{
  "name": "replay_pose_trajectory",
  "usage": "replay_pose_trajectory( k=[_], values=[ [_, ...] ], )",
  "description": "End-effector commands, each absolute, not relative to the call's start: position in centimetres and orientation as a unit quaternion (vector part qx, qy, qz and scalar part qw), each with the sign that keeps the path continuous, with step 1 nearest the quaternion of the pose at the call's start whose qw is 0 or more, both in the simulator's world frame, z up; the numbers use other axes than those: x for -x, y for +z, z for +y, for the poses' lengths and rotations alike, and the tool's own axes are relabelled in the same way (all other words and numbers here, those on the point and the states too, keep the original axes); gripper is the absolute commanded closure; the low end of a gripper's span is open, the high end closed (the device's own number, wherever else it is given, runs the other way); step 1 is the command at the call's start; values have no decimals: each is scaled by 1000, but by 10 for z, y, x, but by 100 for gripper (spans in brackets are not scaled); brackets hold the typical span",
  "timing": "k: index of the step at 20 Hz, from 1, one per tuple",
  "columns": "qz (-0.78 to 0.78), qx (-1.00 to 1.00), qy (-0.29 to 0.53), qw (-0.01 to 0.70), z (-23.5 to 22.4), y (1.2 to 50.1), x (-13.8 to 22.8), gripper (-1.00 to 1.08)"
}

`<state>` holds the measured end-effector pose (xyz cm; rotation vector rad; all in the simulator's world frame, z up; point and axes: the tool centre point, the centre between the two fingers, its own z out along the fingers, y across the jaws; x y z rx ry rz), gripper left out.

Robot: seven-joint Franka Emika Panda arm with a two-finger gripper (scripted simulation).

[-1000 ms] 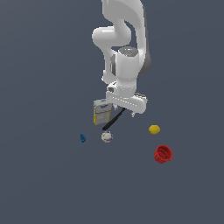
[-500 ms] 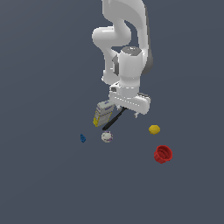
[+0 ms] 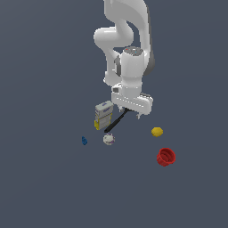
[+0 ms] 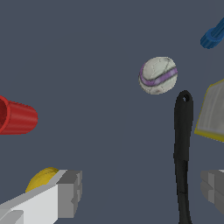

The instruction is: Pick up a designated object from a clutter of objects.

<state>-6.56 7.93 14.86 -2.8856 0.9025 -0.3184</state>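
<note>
The black utensil (image 3: 116,121) lies on the grey floor, its thin handle end pointing toward the whitish ball (image 3: 108,139). Its flat head is hidden under my hand. In the wrist view the utensil (image 4: 183,144) runs between my fingers, much nearer one finger (image 4: 214,183) than the other. My gripper (image 3: 132,111) hovers just above its far end, open and empty. In the wrist view the gripper (image 4: 142,190) has its jaws wide apart. The white-and-yellow box (image 3: 103,115) stands right beside the handle.
A tiny blue piece (image 3: 84,140) lies to the exterior view's left of the ball. A yellow lump (image 3: 156,132) and an upright red cup (image 3: 165,156) sit to the right. The wrist view shows the ball (image 4: 158,75), box (image 4: 214,111), cup (image 4: 17,117) and lump (image 4: 41,178).
My hand has shifted a little to the exterior view's right and turned over the utensil's far end. The box has tilted and turned; the other objects have not moved.
</note>
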Motion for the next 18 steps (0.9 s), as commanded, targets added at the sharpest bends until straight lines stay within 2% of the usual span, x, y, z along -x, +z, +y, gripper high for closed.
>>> replay_pose_trajectory(
  k=[1,10,18],
  values=[
    [305,949,-67,32,70,109,91,-92],
    [315,949,-19,9,58,43,125,-92],
    [319,948,0,0,54,17,141,-92]
  ],
)
